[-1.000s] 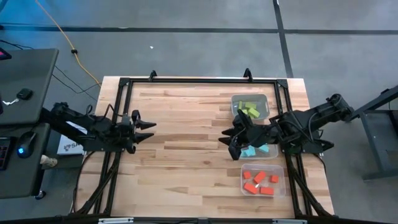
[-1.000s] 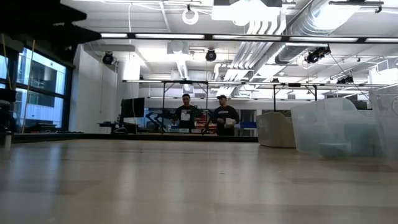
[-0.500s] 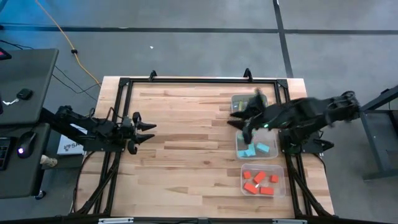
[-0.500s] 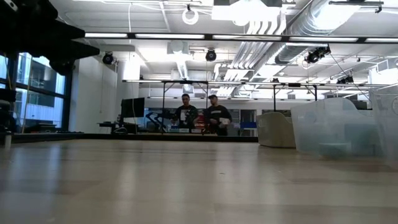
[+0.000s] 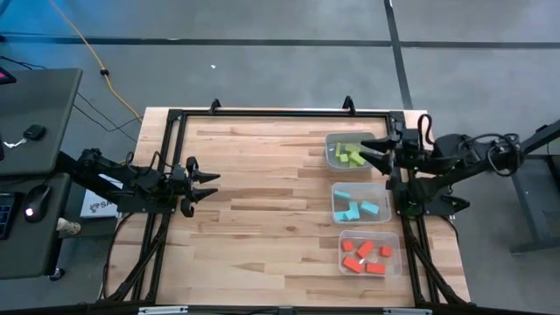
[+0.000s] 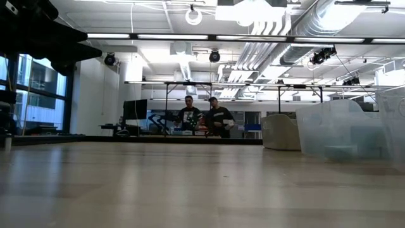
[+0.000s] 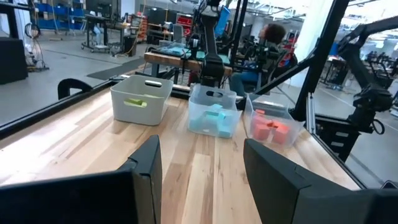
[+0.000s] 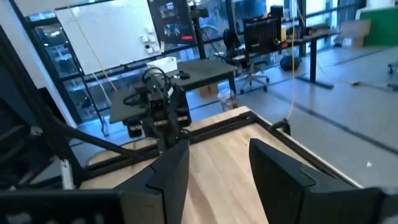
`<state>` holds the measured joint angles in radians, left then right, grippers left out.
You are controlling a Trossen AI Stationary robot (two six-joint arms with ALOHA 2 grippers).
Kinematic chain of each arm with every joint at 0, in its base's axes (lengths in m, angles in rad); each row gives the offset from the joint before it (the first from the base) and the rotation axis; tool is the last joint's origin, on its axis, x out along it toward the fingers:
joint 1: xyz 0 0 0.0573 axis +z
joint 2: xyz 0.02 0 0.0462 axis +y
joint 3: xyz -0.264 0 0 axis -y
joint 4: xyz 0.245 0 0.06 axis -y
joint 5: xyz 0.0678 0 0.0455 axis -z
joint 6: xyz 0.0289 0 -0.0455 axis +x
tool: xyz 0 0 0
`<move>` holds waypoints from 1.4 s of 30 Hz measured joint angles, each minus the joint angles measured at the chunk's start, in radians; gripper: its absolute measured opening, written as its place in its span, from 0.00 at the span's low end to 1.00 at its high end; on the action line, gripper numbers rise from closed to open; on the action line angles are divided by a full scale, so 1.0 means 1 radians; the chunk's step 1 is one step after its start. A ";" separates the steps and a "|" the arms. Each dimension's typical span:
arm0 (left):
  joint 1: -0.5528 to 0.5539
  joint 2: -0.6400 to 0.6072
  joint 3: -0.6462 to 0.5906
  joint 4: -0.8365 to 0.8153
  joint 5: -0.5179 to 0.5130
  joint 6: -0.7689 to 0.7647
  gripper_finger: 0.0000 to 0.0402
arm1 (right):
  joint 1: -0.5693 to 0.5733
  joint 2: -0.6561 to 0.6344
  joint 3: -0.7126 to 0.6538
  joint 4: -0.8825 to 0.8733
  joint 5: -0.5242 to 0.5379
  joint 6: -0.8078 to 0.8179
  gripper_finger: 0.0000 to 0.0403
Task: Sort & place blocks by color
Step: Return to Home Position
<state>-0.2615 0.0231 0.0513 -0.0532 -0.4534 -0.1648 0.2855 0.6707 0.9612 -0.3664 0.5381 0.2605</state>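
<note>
looking from above, the blocks (image 5: pixel 359 210) lie sorted in three clear bins (image 5: pixel 359 185) at the right of the table (image 5: pixel 262 219): lime, light blue, red-orange, none loose; only homing seems left. left wrist view: left gripper (image 7: pixel 200 148), at the left edge, gapes empty. right wrist view: right gripper (image 8: pixel 219 150) part open, empty, beside the lime bin.
</note>
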 joint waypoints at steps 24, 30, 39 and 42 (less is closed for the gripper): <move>0.000 0.000 0.000 0.000 0.001 -0.015 0.37 | 0.000 -0.560 -0.697 0.326 -0.171 -0.034 0.39; 0.000 0.000 0.000 0.000 0.002 -0.015 0.37 | 0.000 -0.636 -0.795 0.339 -0.199 -0.004 0.39; 0.000 0.000 0.000 -0.001 0.003 -0.015 0.37 | 0.000 -0.667 -0.943 0.477 -0.303 0.027 0.39; 0.000 0.000 0.000 0.000 0.003 -0.015 0.37 | 0.000 -0.659 -0.951 0.479 -0.317 0.038 0.39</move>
<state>-0.2619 0.0231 0.0513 -0.0536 -0.4503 -0.1799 0.2859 0.0113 0.0101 0.1123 0.2208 0.2989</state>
